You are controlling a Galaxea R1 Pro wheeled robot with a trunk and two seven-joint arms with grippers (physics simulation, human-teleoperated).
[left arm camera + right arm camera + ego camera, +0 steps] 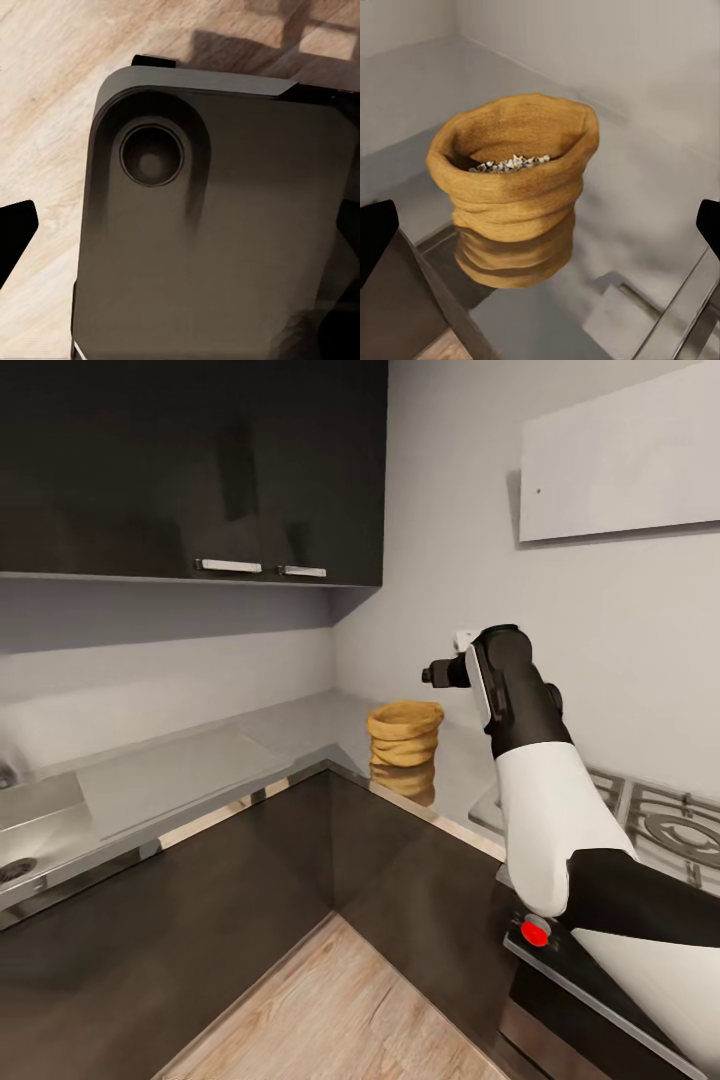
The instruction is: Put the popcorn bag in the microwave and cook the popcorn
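Observation:
The popcorn bag (405,733), a squat tan-orange sack, stands upright in the corner of the steel countertop (200,770). In the right wrist view the popcorn bag (514,172) sits dead ahead, with whitish popcorn (510,163) kernels visible through its mouth. My right gripper (437,673) hovers just right of the bag and slightly above its rim, apart from it. That right gripper (540,232) is open, its dark fingertips (375,236) spread wide. My left gripper (180,247) is open over the robot's dark base. The microwave is out of view.
A steel sink (30,830) lies at the far left of the counter. A gas hob (660,820) sits right of the bag, above an oven front with a red light (535,932). Dark wall cabinets (200,460) hang overhead. Wood floor (340,1010) lies in front.

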